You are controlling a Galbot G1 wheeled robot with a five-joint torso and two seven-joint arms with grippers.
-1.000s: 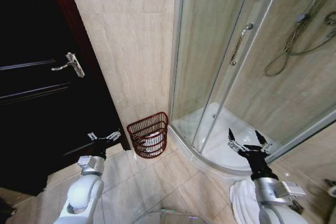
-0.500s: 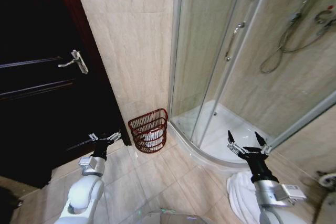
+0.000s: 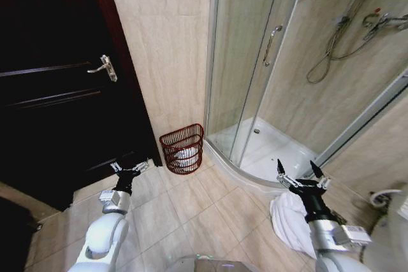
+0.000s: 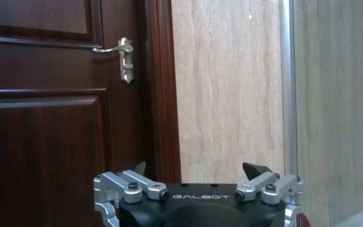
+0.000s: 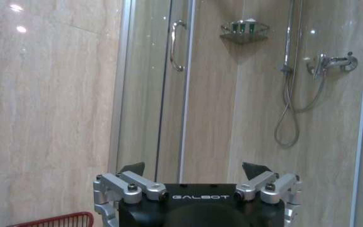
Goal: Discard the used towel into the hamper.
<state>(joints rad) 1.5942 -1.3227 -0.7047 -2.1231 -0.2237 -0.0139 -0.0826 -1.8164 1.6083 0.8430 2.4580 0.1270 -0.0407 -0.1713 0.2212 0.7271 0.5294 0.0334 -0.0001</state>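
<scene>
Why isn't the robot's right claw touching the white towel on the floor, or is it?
Apart. In the head view the right gripper hangs open above the floor, while the towel lies lower beside the arm, nothing between the jaws.

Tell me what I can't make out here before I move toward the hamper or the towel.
- Hamper contents: something white shows through the slats in the head view, too small to identify; the right wrist view cuts it at the rim.
- White towel on the floor: partly covered by the right gripper and its arm, so its full spread is hidden.
- Left gripper: fingertips blend into the dark door.
</scene>
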